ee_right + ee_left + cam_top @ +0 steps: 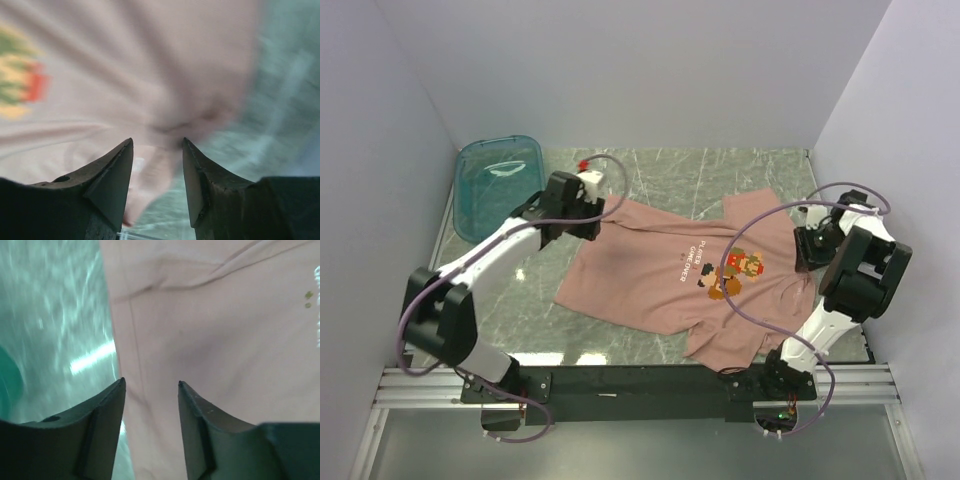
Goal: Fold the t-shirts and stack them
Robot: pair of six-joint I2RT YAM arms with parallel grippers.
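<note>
A dusty-pink t-shirt (650, 270) lies spread on the marble table, its pixel-figure print (735, 270) and white lettering facing up. My left gripper (592, 226) hovers over the shirt's far-left corner. In the left wrist view it (151, 385) stands open, with the flat pink cloth (210, 340) and its edge seam showing in the gap. My right gripper (806, 250) sits at the shirt's right end. In the right wrist view it (157, 142) is open over a blurred fold of the shirt (150, 75), with the print (22, 85) at the left.
A teal see-through tub (500, 185) stands at the back left, and its rim (7, 380) shows in the left wrist view. White walls close in the table on three sides. The arms' black base rail (640, 385) runs along the near edge.
</note>
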